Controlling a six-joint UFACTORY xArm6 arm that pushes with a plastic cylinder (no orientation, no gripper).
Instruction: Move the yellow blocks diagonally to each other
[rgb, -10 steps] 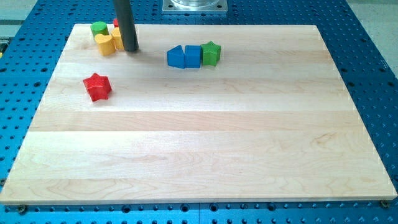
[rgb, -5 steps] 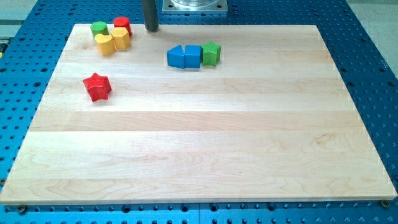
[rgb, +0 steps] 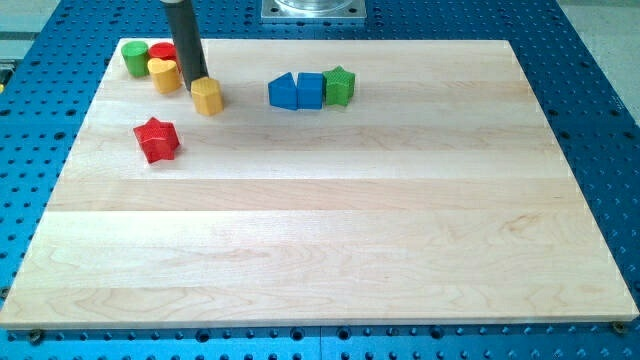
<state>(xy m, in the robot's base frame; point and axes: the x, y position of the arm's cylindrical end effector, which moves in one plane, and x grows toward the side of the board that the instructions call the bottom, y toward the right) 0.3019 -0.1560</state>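
Now upright rod, my tip touching yellow hexagonal block, holding nothing.

The dark rod runs out past the view's top edge, so its upper part is cut off. My tip touches the yellow hexagonal block, which hides a bit of the tip. The red block behind the yellow heart-shaped block is partly covered by it and by the rod, but its round top shows it is a cylinder. The grey metal base plate at the view's top is cropped.
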